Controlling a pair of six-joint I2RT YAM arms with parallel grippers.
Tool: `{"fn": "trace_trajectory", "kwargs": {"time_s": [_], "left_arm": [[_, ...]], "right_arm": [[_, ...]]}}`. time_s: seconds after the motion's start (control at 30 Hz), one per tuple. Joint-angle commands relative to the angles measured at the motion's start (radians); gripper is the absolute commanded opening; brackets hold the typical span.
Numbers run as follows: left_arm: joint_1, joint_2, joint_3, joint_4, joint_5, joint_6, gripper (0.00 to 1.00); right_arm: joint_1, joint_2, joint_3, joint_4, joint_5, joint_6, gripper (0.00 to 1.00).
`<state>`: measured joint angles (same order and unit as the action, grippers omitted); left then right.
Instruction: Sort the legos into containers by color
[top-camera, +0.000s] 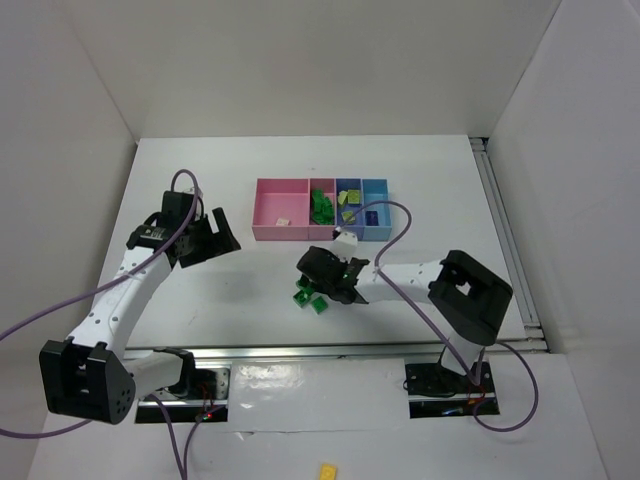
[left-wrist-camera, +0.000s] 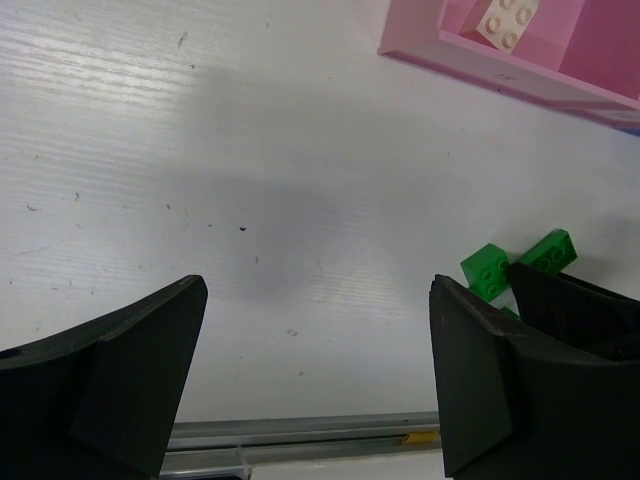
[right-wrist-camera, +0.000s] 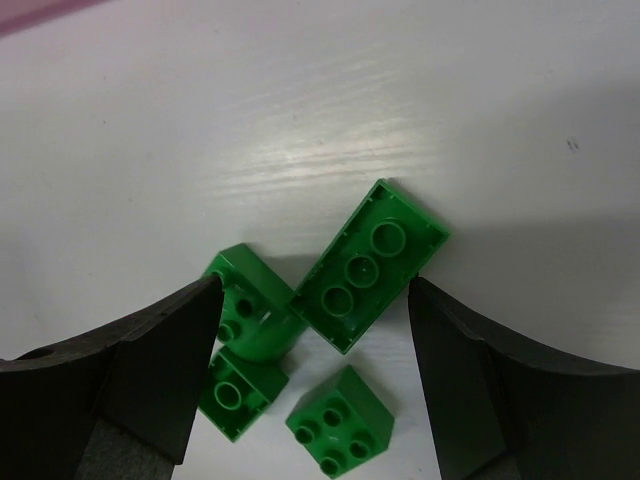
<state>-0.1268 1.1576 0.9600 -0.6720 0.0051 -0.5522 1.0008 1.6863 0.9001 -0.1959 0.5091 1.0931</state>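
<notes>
Several green legos (right-wrist-camera: 370, 265) lie loose on the white table, one long brick upside down, a small square one (right-wrist-camera: 340, 420) with studs up. My right gripper (right-wrist-camera: 312, 300) hangs just over them, open, its fingers on either side of the pile and closed on nothing. From above the pile (top-camera: 310, 298) sits just in front of the right gripper (top-camera: 328, 280). The containers (top-camera: 262, 232) stand in a row behind: a wide pink tray, a narrow pink one holding green legos (top-camera: 322, 207), a blue one and a light blue one. My left gripper (top-camera: 215, 236) is open and empty, left of the trays.
The left wrist view shows two green legos (left-wrist-camera: 490, 270) beside the right arm's black body (left-wrist-camera: 585, 320), the pink tray corner (left-wrist-camera: 470, 55) with a cream brick (left-wrist-camera: 505, 20), and a metal rail (left-wrist-camera: 300, 432) at the table's near edge. A yellow brick (top-camera: 328, 469) lies below the arm bases.
</notes>
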Motion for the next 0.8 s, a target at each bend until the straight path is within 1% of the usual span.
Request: {"fn": "trace_trajectory", "kwargs": {"time_s": [0.0, 0.13, 0.23, 0.27, 0.37, 0.43, 0.47, 0.53, 0.57, 0.6, 0.63, 0.67, 0.7, 0.77], "left_arm": [[-0.002, -0.024, 0.000, 0.018, 0.004, 0.014, 0.95], [-0.002, -0.015, 0.000, 0.028, 0.015, 0.014, 0.95], [-0.002, -0.004, 0.000, 0.028, 0.015, 0.014, 0.95], [-0.002, -0.004, 0.000, 0.028, 0.015, 0.014, 0.95], [-0.002, -0.004, 0.000, 0.028, 0.024, 0.014, 0.95], [-0.002, -0.004, 0.000, 0.028, 0.024, 0.014, 0.95], [-0.002, -0.015, 0.000, 0.028, 0.024, 0.014, 0.95], [-0.002, -0.015, 0.000, 0.037, 0.024, 0.014, 0.95], [-0.002, -0.015, 0.000, 0.037, 0.024, 0.014, 0.95], [-0.002, -0.015, 0.000, 0.037, 0.024, 0.014, 0.95], [-0.002, -0.015, 0.000, 0.037, 0.033, 0.014, 0.95], [-0.002, -0.015, 0.000, 0.037, 0.033, 0.014, 0.95], [-0.002, -0.015, 0.000, 0.037, 0.033, 0.014, 0.95], [-0.002, -0.015, 0.000, 0.037, 0.024, 0.024, 0.95]], "right_arm": [[-0.002, 0.036, 0.068, 0.000, 0.069, -0.013, 0.82], [-0.011, 0.104, 0.156, -0.045, 0.091, -0.045, 0.79], [-0.011, 0.141, 0.190, -0.071, 0.100, -0.055, 0.78], [-0.011, 0.141, 0.191, -0.039, 0.100, -0.090, 0.78], [-0.020, 0.115, 0.151, 0.009, 0.089, -0.116, 0.83], [-0.043, 0.084, 0.134, 0.009, 0.060, -0.085, 0.88], [-0.057, 0.072, 0.099, 0.033, 0.022, -0.076, 0.88], [-0.080, 0.063, 0.086, 0.053, 0.011, -0.067, 0.88], [-0.080, 0.082, 0.118, 0.035, 0.026, -0.067, 0.85], [-0.080, 0.104, 0.147, -0.034, 0.058, -0.058, 0.84], [-0.080, 0.130, 0.180, -0.066, 0.058, -0.058, 0.82], [-0.080, 0.182, 0.239, -0.095, 0.072, -0.067, 0.81], [-0.067, 0.205, 0.264, -0.138, 0.086, -0.076, 0.81], [-0.048, 0.248, 0.301, -0.169, 0.097, -0.085, 0.79]]}}
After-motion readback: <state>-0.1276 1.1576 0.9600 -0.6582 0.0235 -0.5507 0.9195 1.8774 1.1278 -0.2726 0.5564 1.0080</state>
